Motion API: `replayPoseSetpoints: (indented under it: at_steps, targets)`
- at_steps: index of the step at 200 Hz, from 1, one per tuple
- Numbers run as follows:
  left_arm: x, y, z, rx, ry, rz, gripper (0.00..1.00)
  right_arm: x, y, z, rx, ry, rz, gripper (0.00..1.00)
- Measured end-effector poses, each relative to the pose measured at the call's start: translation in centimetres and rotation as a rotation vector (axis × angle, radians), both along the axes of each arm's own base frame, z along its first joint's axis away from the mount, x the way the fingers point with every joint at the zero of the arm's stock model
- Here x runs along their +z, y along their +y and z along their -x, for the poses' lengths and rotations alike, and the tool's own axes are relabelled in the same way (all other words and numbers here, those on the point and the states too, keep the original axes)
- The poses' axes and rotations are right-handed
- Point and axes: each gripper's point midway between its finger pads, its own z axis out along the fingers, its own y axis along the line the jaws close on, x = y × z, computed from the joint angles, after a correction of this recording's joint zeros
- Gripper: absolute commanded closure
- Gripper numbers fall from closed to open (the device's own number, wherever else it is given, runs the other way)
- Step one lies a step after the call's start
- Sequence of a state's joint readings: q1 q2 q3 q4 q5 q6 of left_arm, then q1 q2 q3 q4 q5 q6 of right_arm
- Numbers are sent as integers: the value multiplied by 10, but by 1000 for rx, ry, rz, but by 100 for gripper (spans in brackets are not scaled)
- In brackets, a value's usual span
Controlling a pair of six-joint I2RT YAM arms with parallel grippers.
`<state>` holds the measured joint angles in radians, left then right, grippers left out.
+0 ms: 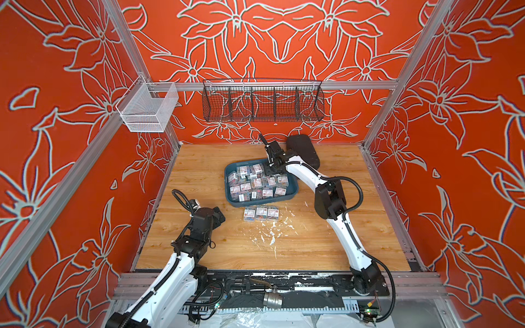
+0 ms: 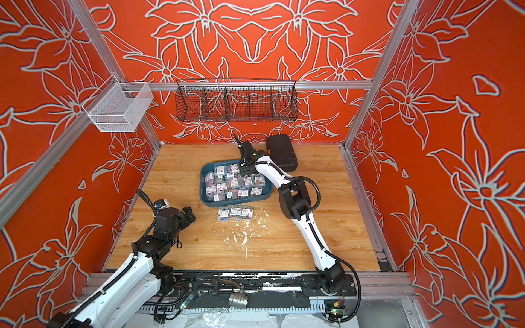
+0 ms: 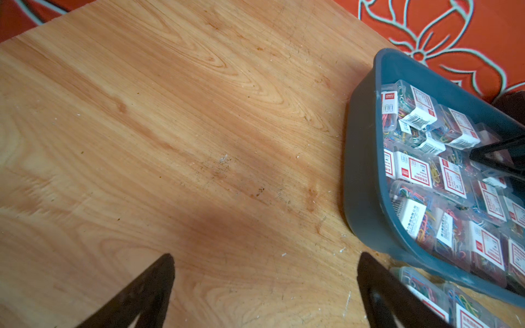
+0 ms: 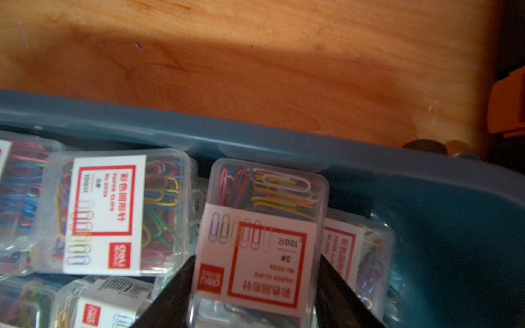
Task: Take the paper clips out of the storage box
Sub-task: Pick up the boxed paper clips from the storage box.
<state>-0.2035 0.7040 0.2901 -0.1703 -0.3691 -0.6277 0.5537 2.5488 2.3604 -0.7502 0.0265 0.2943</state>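
The storage box [image 1: 235,202] [image 2: 210,202] is a dark teal tray at the middle back of the table, full of paper clips [image 1: 257,181] [image 2: 233,183] in small clear labelled boxes. Three more such boxes [image 1: 260,213] [image 2: 235,213] lie in a row on the wood just in front of it. My right gripper [image 1: 269,170] [image 4: 257,257] reaches down into the tray's far right corner, its fingers pressed against both sides of one box [image 4: 264,227]. My left gripper [image 1: 218,215] [image 3: 267,255] hovers open over bare wood to the left of the tray [image 3: 366,170], holding nothing.
A black hard case [image 1: 302,150] [image 2: 281,153] lies behind the tray at the back right, close to my right wrist. A black wire basket [image 1: 262,102] and a white mesh basket [image 1: 147,110] hang on the rails. White smears [image 1: 270,233] mark the wood.
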Motion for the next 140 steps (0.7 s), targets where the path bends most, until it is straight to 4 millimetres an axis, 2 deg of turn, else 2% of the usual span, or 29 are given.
replayPoseSetpoints:
  at_steps: [39, 74, 94, 140]
  targets:
    - [0, 0, -1, 0, 3, -1, 3, 0, -2, 3, -4, 3, 1, 47]
    - [-1, 0, -1, 0, 6, -1, 3, 10, -14, 22, -5, 21, 10, 50]
    - [-2, 0, -2, 0, 12, -3, 3, 32, -22, 34, -6, -1, -5, 50]
    - [4, -1, -7, -2, 1, -2, 3, 108, -39, 64, -12, -129, -98, 52]
